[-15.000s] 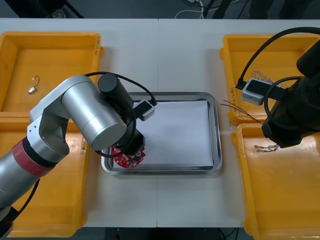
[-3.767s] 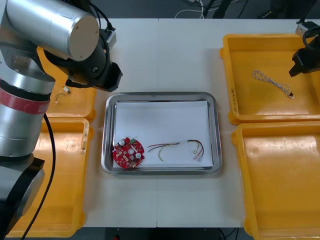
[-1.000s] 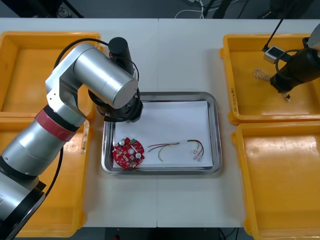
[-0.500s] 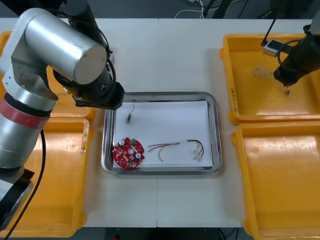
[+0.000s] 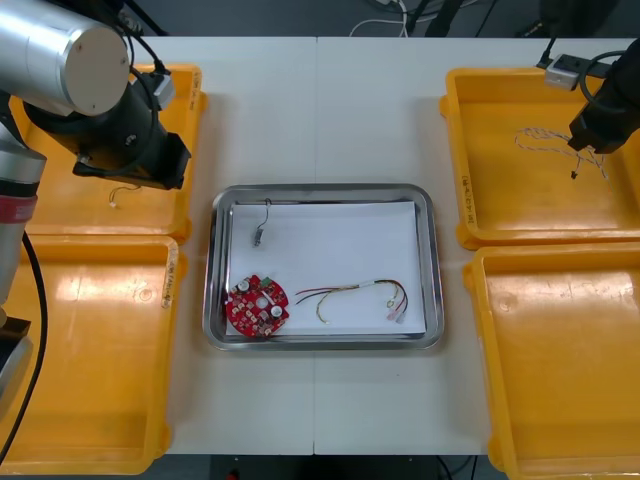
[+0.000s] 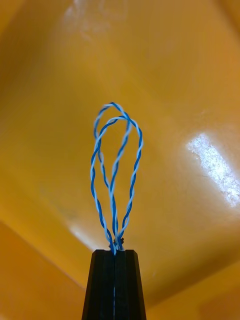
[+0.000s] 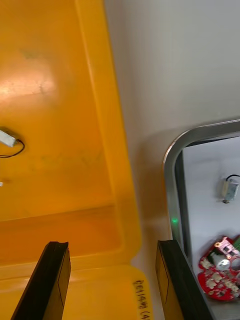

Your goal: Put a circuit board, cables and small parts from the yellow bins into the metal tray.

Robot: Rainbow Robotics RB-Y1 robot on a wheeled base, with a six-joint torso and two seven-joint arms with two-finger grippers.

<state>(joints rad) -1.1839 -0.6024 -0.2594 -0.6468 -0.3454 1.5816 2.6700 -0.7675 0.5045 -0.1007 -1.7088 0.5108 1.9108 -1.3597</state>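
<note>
The right gripper (image 6: 114,251) is over the far right bin (image 5: 460,150), its black fingers pressed together on the ends of the twisted blue and white cable (image 6: 115,170); the cable's two loops reach out past the fingertips, with the bin floor behind them. In the front view the cable (image 5: 545,143) trails across that bin beside the right arm.

The left gripper (image 7: 111,246) hangs over the near edge of the far left bin (image 5: 190,100), fingers spread wide and holding nothing; a small metal part with a thin wire (image 5: 120,195) lies on that bin's floor.

The metal tray (image 5: 325,192) sits between the bins, white inside; in it lie a round red board (image 5: 257,306) at the near left corner, a red and yellow cable (image 5: 360,295) just to its right, and another small part (image 5: 259,233) farther back, apart from both.
</note>
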